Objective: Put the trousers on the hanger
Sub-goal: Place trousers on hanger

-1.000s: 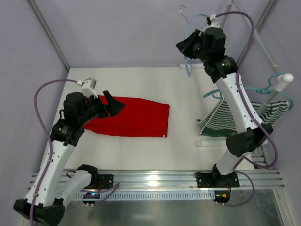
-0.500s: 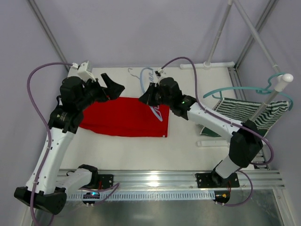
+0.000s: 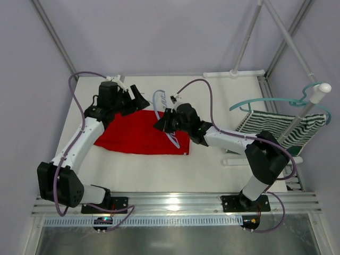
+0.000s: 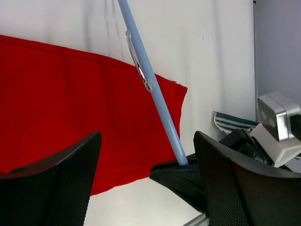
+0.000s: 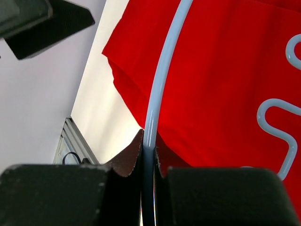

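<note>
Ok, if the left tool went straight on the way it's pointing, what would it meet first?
Probably the hanger, whose pale blue arm crosses the gap ahead of the left tool; the trousers lie just beyond. Depth is unclear, though.

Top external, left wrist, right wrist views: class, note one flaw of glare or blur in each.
Top external view: glare on the metal rail at the near edge. Left wrist view: a glint on the metal part of the hanger. Right wrist view: the right gripper, shut on the hanger, looms dark and blurred.
</note>
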